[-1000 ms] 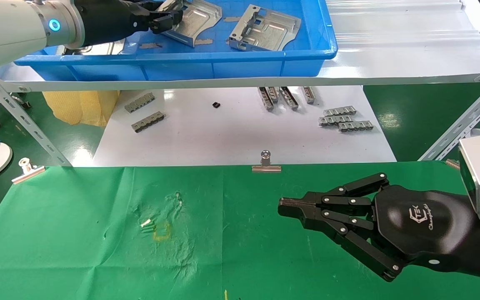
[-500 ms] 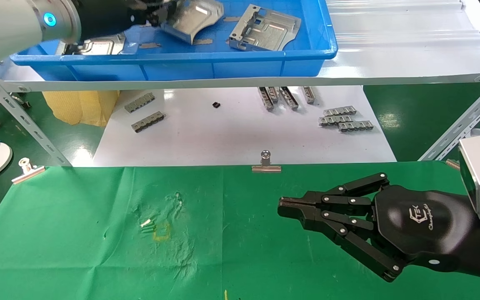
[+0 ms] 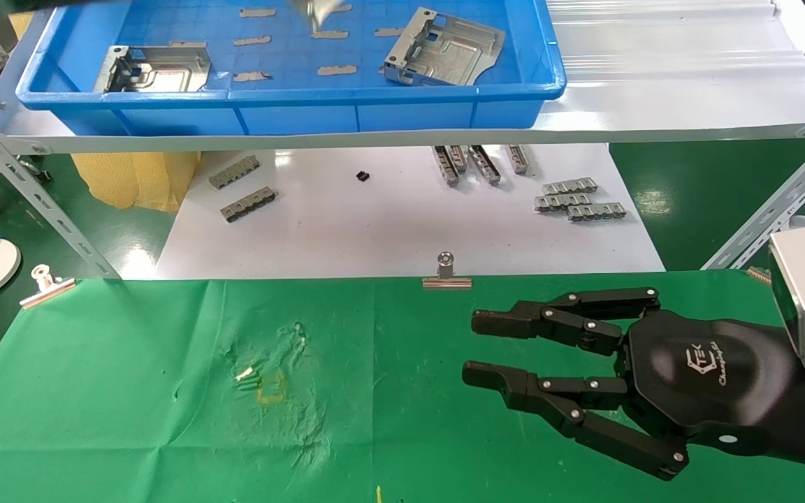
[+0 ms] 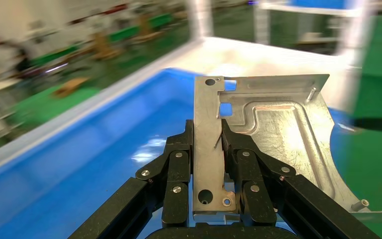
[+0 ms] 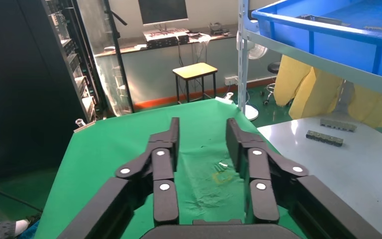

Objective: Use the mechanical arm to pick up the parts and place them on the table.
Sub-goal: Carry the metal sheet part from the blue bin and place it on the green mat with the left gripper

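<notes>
Left gripper (image 4: 210, 149): clamped on a part (image 4: 258, 144), a silvery stamped plate held by its flat edge strip between the two fingers, the embossed channel and curved notched edge extending to one side. Below it lies the floor of the blue tray (image 4: 79, 164). In the head view only a blurred corner of this plate (image 3: 318, 8) shows, at the 12 o'clock edge of the frame, above the tray.

Right gripper (image 3: 476, 346): fingers spread apart and holding nothing, hovering over the table (image 3: 130, 419) at about 4 o'clock in the head view; the right wrist view shows the same gap between the fingers (image 5: 166, 149) with green cloth beyond.

Two further parts lie in the blue tray (image 3: 291, 98) on the shelf: one (image 3: 154, 68) at its 9 o'clock side, one (image 3: 444, 49) tilted at its 3 o'clock side, with small grey strips (image 3: 336, 70) scattered between them.

Below the shelf, a white sheet (image 3: 402, 223) carries ribbed strips (image 3: 577, 199). Binder clips (image 3: 446, 274) pin the cloth's far edge. A faint yellow mark (image 3: 271, 390) lies at 7 o'clock on the cloth.
</notes>
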